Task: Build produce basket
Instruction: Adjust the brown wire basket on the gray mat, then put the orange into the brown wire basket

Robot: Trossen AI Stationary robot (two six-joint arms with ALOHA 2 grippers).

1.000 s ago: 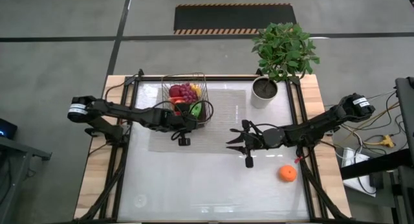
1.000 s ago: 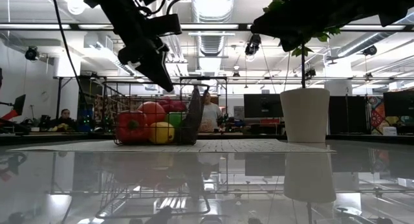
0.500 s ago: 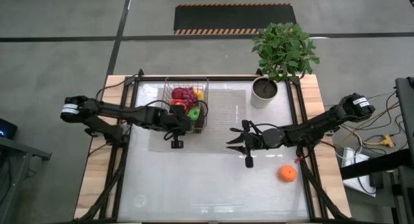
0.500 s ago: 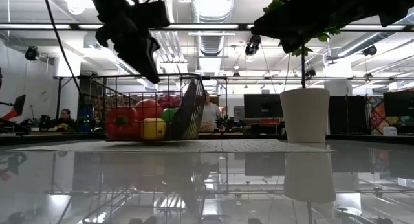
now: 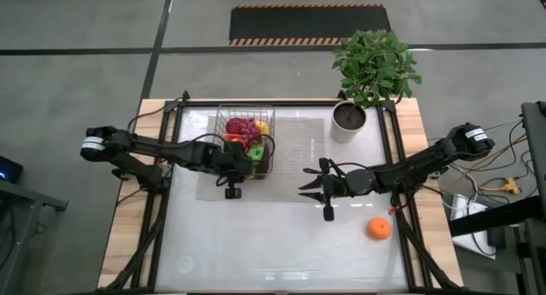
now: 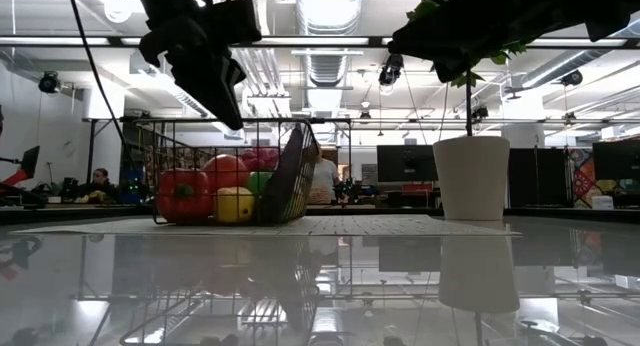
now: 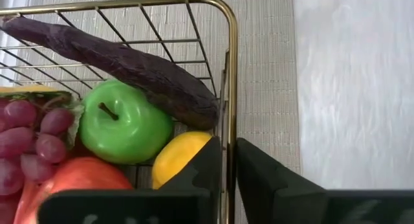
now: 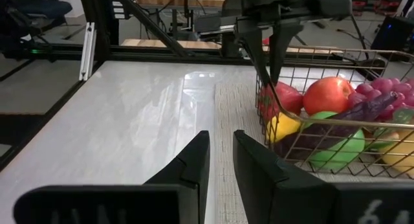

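The wire basket [image 5: 246, 107] stands on the woven mat [image 5: 294, 171] at the table's far left. It holds produce: a green apple [image 7: 123, 127], a dark eggplant [image 7: 129, 62], a lemon [image 7: 181, 156], purple grapes [image 7: 32, 140] and a red pepper [image 6: 182, 194]. My left gripper [image 7: 229, 156] is shut on the basket's near side and slants down over it. An orange [image 5: 380, 228] lies on the bare table near the right edge. My right gripper [image 8: 221, 136] hovers level over the table's middle, right of the basket. Its fingers are a narrow gap apart, with nothing between them. My left gripper pinches the top rim wire [image 7: 228, 130] of the basket's near side, close to the near right corner. One finger is inside the basket and one outside. The fingers [image 8: 259, 52] slant down from above and from the table's left. The basket stands level on the mat.
A white pot [image 5: 348, 123] with a green plant stands at the far right, beside the mat. Black frame rails run along the table's left and right edges. The near half of the table shows glossy white.
My left gripper has drawn back toward the table's left and near edges, taking the basket with it. The basket was tipped, with its near right side raised. It has slid a little along the mat and now stands level. My right gripper has kept still.
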